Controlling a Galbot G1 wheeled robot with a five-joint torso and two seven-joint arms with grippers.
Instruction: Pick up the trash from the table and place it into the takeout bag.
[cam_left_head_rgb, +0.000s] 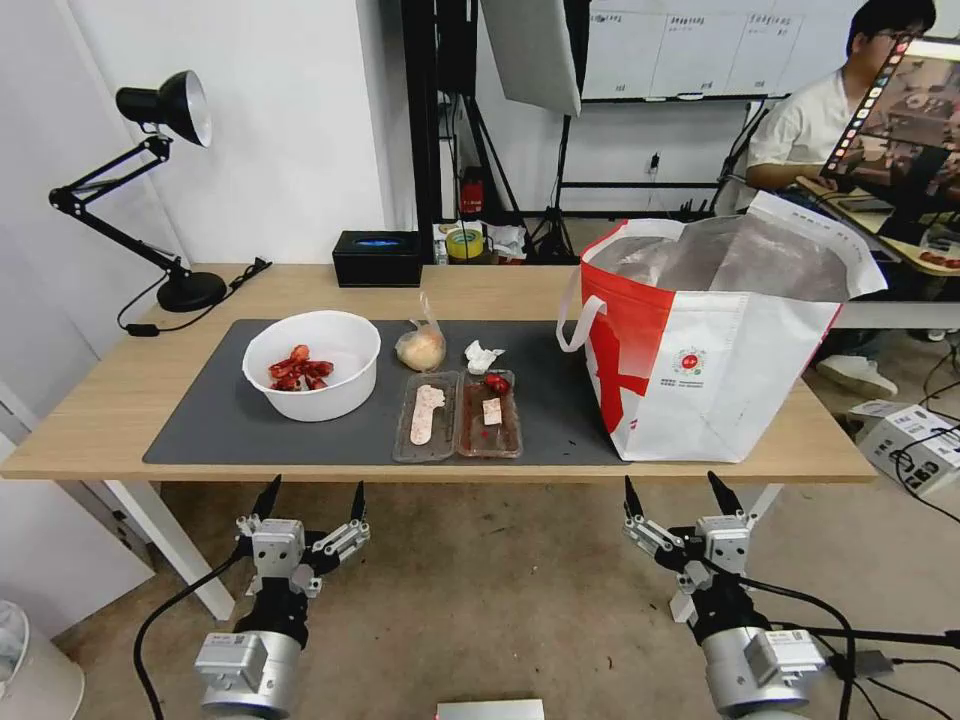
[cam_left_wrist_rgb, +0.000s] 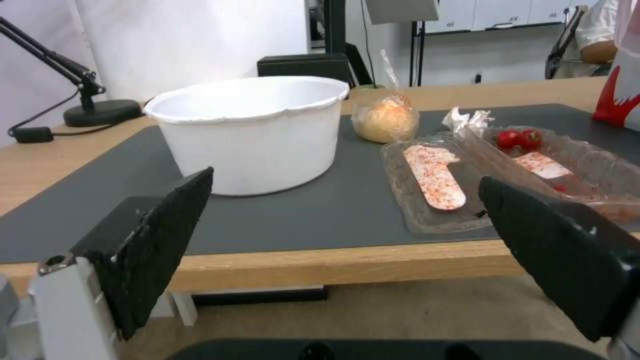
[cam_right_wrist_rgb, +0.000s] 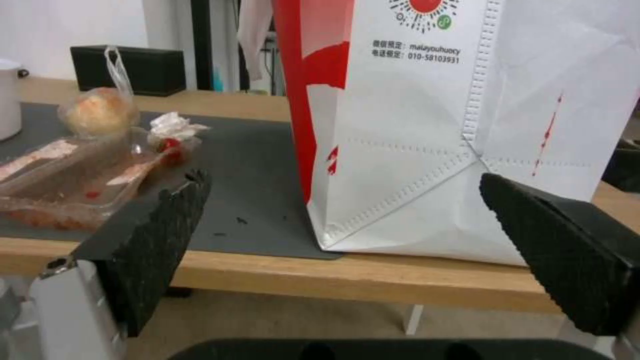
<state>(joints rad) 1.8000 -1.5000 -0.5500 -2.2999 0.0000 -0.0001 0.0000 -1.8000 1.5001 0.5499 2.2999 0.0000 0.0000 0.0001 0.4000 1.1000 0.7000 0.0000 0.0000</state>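
Left gripper (cam_left_head_rgb: 312, 500) wide open, empty, above table (cam_left_head_rgb: 90, 420) height; white bowl (cam_left_head_rgb: 312, 364) straight ahead, nearer this arm. Right gripper (cam_left_head_rgb: 680, 495) wide open, facing takeout bag (cam_left_head_rgb: 700, 340).

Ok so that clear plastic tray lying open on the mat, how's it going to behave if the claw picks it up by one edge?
The tray looks thin and see-through, so it will probably flex and sag. Its two halves lie open side by side, so the free half may swing on the hinge. The loose scraps inside could well slide out if it tilts.
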